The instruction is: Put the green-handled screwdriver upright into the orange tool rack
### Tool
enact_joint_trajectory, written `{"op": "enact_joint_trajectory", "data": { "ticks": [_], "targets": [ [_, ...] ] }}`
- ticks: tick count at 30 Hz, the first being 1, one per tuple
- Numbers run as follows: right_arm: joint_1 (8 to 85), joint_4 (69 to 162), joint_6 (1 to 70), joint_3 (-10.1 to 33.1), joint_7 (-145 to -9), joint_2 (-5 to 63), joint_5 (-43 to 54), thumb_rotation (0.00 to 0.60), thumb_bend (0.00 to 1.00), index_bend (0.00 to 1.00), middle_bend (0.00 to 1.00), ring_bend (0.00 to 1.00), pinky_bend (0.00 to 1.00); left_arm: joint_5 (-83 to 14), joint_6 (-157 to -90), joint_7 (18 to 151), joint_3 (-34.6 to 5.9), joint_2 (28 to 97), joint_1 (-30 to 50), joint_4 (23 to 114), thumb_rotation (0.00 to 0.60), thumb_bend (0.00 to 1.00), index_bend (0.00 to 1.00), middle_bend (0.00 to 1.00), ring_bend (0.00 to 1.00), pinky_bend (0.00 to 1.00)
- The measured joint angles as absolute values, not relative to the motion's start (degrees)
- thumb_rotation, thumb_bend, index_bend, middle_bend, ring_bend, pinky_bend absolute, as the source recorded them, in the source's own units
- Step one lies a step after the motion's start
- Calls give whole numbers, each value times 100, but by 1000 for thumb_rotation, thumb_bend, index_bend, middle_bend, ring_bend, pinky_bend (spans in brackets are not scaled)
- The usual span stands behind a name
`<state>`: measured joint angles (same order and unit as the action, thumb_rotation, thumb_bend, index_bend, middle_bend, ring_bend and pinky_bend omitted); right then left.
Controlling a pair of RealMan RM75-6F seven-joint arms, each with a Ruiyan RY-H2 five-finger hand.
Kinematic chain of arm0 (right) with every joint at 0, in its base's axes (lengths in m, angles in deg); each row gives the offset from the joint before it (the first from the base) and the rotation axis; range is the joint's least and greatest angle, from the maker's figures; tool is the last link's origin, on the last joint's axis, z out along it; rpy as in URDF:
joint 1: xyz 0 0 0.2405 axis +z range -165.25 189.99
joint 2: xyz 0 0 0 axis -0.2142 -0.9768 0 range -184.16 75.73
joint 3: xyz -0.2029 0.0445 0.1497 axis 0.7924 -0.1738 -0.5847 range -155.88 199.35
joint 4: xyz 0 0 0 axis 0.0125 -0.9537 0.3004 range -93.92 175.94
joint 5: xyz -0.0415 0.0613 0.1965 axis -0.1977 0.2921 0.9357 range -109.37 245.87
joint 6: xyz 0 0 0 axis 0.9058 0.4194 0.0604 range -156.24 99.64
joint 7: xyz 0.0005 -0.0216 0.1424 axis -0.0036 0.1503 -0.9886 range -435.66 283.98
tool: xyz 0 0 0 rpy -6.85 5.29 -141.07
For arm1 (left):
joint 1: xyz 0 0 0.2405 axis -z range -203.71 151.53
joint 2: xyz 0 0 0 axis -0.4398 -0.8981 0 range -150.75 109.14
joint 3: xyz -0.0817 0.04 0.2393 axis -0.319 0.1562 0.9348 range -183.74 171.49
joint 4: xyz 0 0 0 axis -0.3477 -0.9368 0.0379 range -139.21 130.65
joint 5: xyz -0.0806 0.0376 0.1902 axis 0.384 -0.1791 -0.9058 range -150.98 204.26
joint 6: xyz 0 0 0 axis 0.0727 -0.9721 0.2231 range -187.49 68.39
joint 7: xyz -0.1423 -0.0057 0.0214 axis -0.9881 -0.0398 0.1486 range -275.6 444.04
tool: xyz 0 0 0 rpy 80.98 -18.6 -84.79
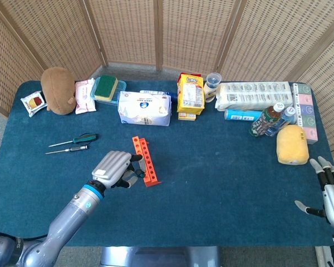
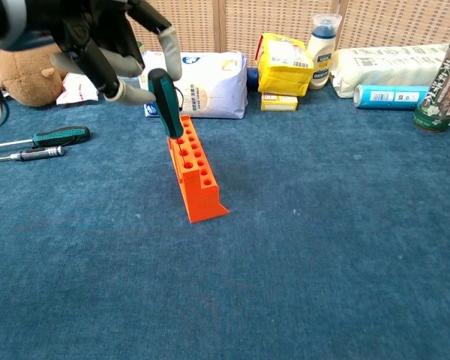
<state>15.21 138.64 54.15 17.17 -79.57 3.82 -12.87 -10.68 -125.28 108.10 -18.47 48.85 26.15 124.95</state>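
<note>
The orange tool rack stands near the table's middle, also seen in the head view as the rack. My left hand holds a green-handled screwdriver nearly upright, its shaft going down into a hole in the rack's near half. From the head view the left hand sits just left of the rack and hides most of the tool. My right hand hangs at the table's right front corner, fingers spread, holding nothing.
Two more screwdrivers lie at the left: a green-handled one and a slimmer dark one. Along the back stand a plush toy, a tissue pack, a yellow box, bottles and a yellow sponge.
</note>
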Motion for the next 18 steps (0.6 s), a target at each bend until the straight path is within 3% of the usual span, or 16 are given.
{"op": "enact_joint_trajectory", "data": {
  "ticks": [18],
  "targets": [
    [1524,13866,5395,1716,-8011,357,-1281,567,21,0,0,0,0,-825,-12422,10797,-1778,5142,2721,12157,600,412,573,1000,961,953]
  ]
}}
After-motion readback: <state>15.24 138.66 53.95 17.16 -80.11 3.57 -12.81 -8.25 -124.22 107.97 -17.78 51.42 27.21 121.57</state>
